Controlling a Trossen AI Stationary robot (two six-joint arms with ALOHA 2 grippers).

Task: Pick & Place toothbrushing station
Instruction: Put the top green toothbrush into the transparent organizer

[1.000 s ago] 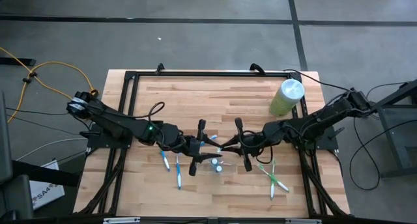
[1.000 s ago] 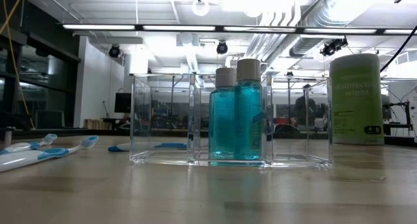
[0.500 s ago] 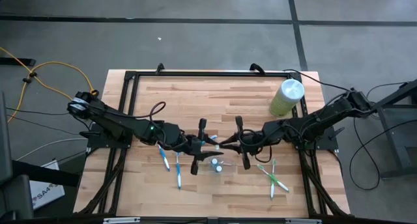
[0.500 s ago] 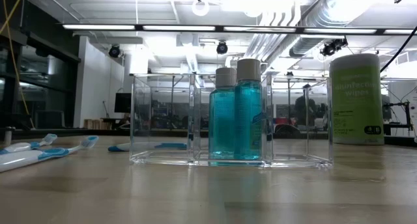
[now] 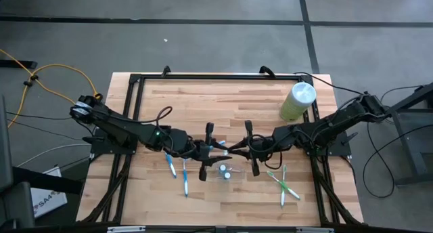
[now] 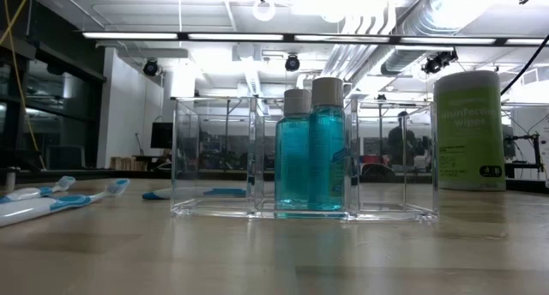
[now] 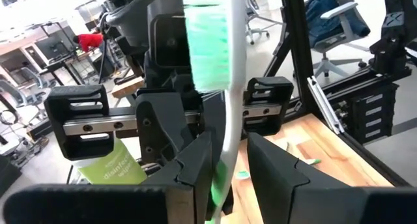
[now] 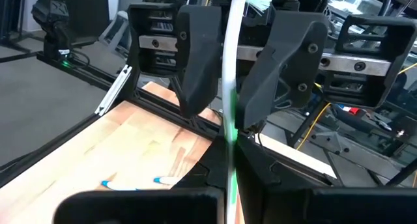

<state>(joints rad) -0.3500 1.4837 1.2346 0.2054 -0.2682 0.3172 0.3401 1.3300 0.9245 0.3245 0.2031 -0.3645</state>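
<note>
Left gripper (image 5: 216,152) and right gripper (image 5: 238,152) are nose to nose over the middle of the tabletop (image 5: 203,104), a bit toward the front edge. Only the right one is clamped on the white toothbrush with green bristles (image 7: 228,120); the left one's fingers are still part open around it. In the left wrist view its handle runs up between the left arm's own fingers (image 7: 195,162), and the bristle head sticks up in front of the other gripper. In the right wrist view the same brush goes straight up between the right arm's fingers, with the left gripper facing it from behind.

The toothbrushing station (image 6: 214,158), a clear plastic tray with dividers, sits flat on the tabletop just in front of the two grippers, near the middle of the front edge. Two teal bottles with pale caps (image 6: 310,149) stand upright and side by side in its middle compartment.

Two blue toothbrushes (image 5: 177,173) lie loose toward the front left of the station. A couple of green ones (image 5: 284,182) lie toward the front right. A pale-green wipes canister (image 5: 298,101) stands near the far right corner.
</note>
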